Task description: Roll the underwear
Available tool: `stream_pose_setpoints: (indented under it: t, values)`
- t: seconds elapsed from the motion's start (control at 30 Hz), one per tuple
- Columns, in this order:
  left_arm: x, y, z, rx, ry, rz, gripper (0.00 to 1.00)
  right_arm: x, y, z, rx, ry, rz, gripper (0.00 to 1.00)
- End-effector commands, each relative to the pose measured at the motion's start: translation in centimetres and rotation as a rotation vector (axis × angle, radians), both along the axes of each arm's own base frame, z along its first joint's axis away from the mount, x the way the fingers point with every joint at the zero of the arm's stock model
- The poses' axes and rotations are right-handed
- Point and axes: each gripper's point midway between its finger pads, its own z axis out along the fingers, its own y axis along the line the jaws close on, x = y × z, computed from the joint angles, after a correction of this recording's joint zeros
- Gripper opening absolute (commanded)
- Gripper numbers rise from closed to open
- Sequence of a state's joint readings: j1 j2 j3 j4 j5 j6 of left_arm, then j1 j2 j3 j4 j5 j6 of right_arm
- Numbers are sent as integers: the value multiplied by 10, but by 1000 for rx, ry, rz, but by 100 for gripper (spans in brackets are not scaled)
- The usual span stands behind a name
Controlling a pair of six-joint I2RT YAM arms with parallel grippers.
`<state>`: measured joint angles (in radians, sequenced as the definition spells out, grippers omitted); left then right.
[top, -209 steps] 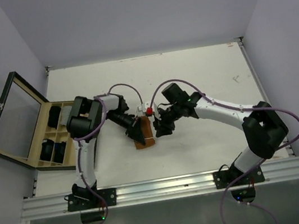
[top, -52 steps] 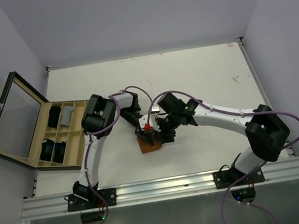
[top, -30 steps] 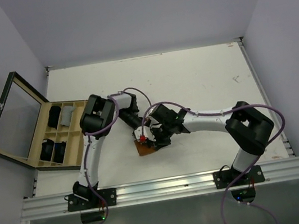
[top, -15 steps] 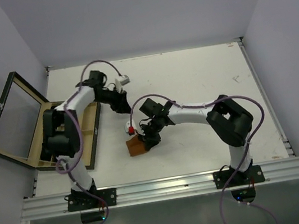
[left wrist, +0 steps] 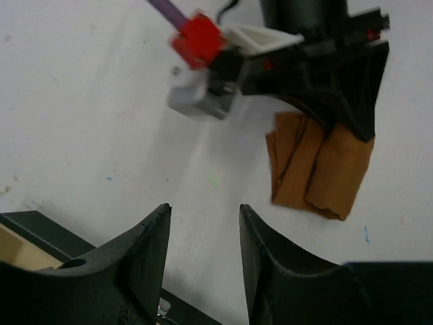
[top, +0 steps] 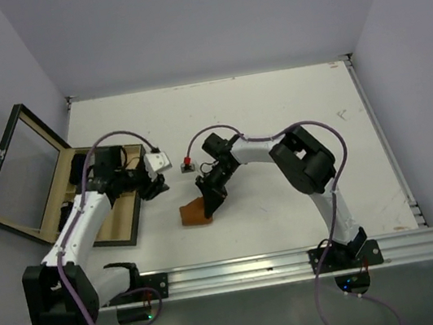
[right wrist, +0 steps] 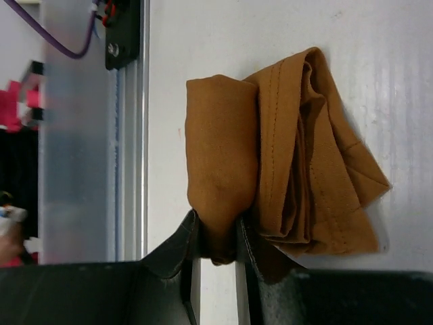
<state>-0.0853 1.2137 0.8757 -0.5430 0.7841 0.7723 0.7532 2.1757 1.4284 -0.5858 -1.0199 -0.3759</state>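
The orange-brown underwear [top: 194, 215] [right wrist: 284, 156] lies on the white table, partly rolled, with one thick roll beside looser folds. My right gripper [top: 207, 203] [right wrist: 215, 227] is shut on the end of that roll. My left gripper [top: 157, 190] [left wrist: 204, 211] hovers to the left of the cloth, open, with only bare table between its fingers. In the left wrist view the underwear [left wrist: 323, 172] shows under the black right gripper [left wrist: 325, 81]. Any other underwear is hidden.
The wooden box [top: 65, 180] with its glass lid [top: 16, 173] raised stands at the left edge, and my left arm lies over much of it. An aluminium rail [top: 242, 270] [right wrist: 128, 135] runs along the near edge, close to the cloth.
My left gripper has opened and swung left, away from the underwear towards the box. The right gripper has closed on the cloth and moved slightly left and nearer.
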Motion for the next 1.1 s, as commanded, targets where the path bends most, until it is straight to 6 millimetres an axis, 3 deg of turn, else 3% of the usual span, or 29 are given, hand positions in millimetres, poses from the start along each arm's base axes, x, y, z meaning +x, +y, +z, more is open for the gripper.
stream_pose_setpoints:
  t: [0.0, 0.07, 0.27, 0.57, 0.83, 0.93, 1.0, 1.07]
  values:
    - [-34, -3, -28, 168, -94, -159, 48, -15, -43, -65, -319, 132, -68, 0]
    - [-56, -20, -38, 202, -141, -250, 50, -13, -41, -64, -320, 179, -87, 0]
    - [-88, -52, -60, 281, -182, -390, 54, -14, -42, -74, -351, 250, -99, 0]
    - [-102, -72, -87, 337, -176, -499, 54, -9, -47, -82, -367, 256, -111, 0]
    - [-116, -80, -122, 381, -125, -511, 53, -4, -44, -84, -368, 252, -119, 0]
    - [-122, -80, -134, 413, -70, -513, 40, -3, -44, -85, -373, 246, -120, 0]
    - [-124, -79, -140, 427, -38, -513, 22, -1, -45, -84, -373, 240, -122, 0]
    - [-130, -75, -144, 442, -1, -531, 14, 0, -46, -84, -377, 229, -127, 0]
